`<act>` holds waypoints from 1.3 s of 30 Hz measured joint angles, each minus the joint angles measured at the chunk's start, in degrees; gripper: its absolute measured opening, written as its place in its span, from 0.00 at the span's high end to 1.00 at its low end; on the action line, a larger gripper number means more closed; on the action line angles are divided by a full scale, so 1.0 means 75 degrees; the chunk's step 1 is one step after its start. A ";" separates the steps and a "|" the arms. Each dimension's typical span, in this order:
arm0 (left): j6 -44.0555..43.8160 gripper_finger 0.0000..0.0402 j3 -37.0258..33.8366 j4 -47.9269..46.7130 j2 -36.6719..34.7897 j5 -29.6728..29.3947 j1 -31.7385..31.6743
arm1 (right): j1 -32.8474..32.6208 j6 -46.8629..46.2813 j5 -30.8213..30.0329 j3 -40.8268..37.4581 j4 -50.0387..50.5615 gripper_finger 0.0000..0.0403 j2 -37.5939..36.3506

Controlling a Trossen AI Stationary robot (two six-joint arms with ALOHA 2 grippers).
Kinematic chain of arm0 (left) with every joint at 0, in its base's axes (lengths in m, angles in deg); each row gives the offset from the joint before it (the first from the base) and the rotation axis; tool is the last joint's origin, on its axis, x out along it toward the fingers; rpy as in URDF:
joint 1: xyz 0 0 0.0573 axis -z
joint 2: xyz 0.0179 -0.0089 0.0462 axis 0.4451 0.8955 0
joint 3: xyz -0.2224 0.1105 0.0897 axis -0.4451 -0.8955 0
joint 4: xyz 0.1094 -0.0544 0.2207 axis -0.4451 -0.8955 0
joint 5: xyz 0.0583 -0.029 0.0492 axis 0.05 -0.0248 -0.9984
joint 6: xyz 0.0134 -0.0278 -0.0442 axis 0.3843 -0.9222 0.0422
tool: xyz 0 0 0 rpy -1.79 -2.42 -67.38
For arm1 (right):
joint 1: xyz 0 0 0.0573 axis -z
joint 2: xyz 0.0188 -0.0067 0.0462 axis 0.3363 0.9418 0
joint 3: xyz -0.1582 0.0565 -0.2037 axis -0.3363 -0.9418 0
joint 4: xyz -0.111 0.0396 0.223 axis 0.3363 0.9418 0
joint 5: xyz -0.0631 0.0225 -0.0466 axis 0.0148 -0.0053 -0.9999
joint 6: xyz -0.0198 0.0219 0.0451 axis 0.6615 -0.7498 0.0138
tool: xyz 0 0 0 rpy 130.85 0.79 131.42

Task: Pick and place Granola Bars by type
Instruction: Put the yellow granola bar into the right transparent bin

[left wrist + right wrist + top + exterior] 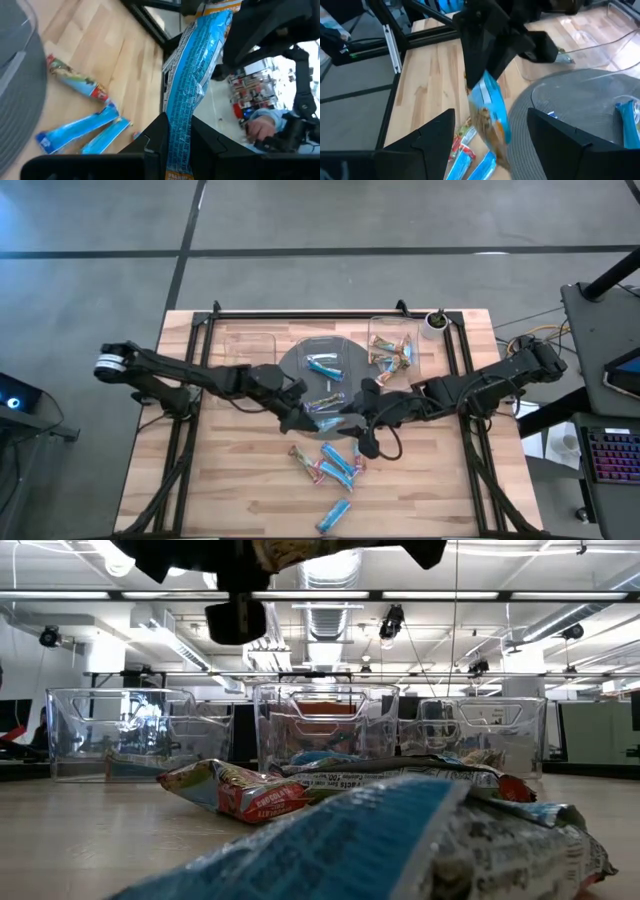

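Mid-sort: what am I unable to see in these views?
High view: both arms cover the near rim of the plate, hiding any bars under the left gripper and right gripper.
Low view: a blue bar at the lens blocks part of the table; trays behind it visible.
Left wrist view: the held blue bar runs off the picture edge.

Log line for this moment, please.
left gripper: shut on blue bar, raised at plate edge | right gripper: open, alongside | loose bars: on table
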 joint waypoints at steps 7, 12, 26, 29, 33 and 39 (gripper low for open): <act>-0.0095 0.90 0.0003 0.0615 0.0236 -0.0138 -0.0032 | 0.0000 -0.0055 -0.0013 -0.0093 0.0042 0.41 0.0000; -0.0162 0.90 0.0003 0.0649 0.0346 -0.0150 -0.0032 | 0.0000 -0.0171 -0.0016 -0.0105 0.0032 0.41 0.0000; -0.0261 0.90 0.0003 0.1134 0.0382 -0.0204 -0.0041 | 0.0036 -0.0223 -0.0217 -0.0172 0.0044 0.54 0.0000; -0.0263 0.90 0.0003 0.1134 0.0382 -0.0202 -0.0044 | 0.0076 -0.0223 -0.0215 -0.0172 0.0043 0.59 0.0000; -0.0258 0.90 0.0003 0.0974 0.0382 -0.0202 -0.0047 | 0.0099 -0.0223 -0.0214 -0.0172 0.0021 0.62 0.0000; -0.0235 0.90 0.0003 0.0852 0.0382 -0.0228 -0.0044 | 0.0149 -0.0226 -0.0205 -0.0172 0.0000 0.64 0.0000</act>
